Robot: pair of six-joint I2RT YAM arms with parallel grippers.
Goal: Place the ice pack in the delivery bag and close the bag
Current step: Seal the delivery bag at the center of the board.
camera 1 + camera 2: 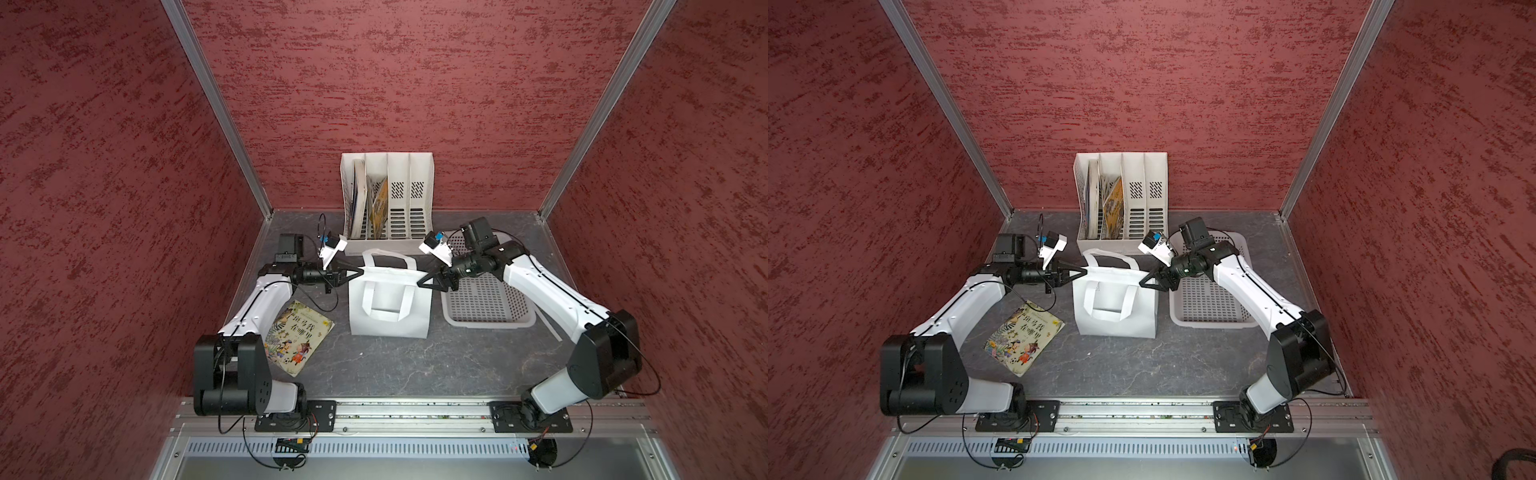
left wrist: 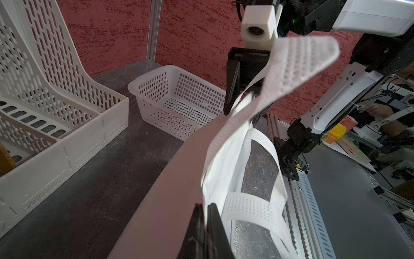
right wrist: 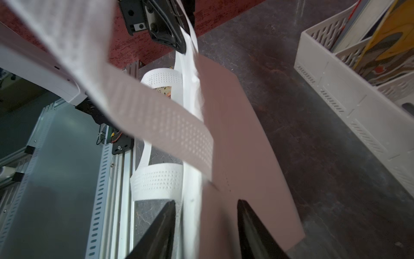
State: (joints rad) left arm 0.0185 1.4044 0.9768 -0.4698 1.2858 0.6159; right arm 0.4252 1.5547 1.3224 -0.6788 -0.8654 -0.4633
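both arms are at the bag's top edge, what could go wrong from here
1. Only the left gripper is shut on the delivery bag. The right gripper straddles the opposite edge with its jaws apart, so a pull from the left might tip or drag the bag across the table.
2. A loose handle hangs right beside the right gripper and could snag on it when it closes or moves.

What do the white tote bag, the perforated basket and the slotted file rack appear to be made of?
The white boxy tote bag looks like matte non-woven fabric: its handles show a dimpled embossed grid. The white perforated basket is probably moulded plastic, slightly translucent, faintly shiny. The off-white slotted file rack seems rigid matte plastic, with moulded seams.
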